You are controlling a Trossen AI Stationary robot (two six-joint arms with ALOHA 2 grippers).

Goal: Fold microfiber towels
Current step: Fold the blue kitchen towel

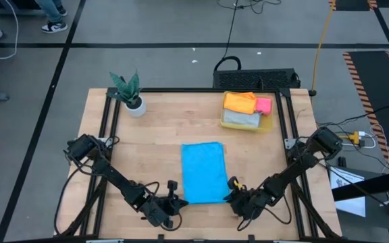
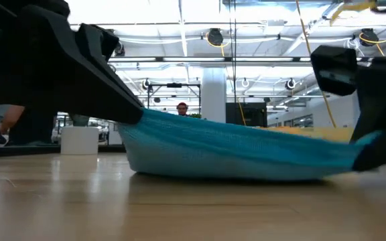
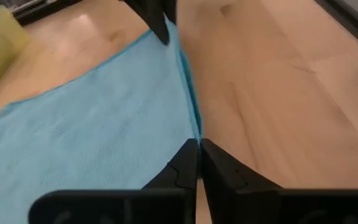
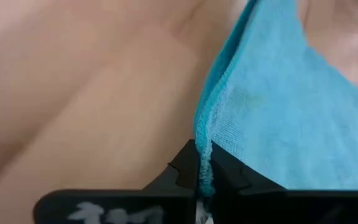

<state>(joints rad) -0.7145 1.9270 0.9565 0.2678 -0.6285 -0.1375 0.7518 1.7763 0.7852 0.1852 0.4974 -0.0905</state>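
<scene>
A bright blue towel (image 1: pixel 204 169) lies in the middle of the table as a rectangle, with its long sides running near to far. Its near end is raised off the wood and the rest rests on the table (image 2: pixel 233 171). My left gripper (image 1: pixel 174 197) is shut on the towel's near left corner. My right gripper (image 1: pixel 234 190) is shut on its near right corner. The orange (image 1: pixel 239 102), pink (image 1: pixel 263 105) and grey (image 1: pixel 240 119) towels lie in the yellow bin. I see no separate yellow towel. My left gripper pinches the towel's near left corner (image 3: pixel 196 132) between its two fingers, coming in from the left. The corner is lifted off the table (image 2: pixel 139 115). The near edge runs straight from it to the other gripper. My right gripper pinches the towel's near right corner at its hemmed edge (image 4: pixel 202 146) between its two fingers, low from the right. The corner is held a little above the table (image 2: pixel 370 142). Whether it holds one layer or several I cannot tell.
The yellow plastic bin (image 1: pixel 270 125) stands at the far right of the table. A small potted plant (image 1: pixel 132 94) stands at the far left. Bare wood lies to the left and right of the blue towel. A person shows far off in the room (image 2: pixel 181 108).
</scene>
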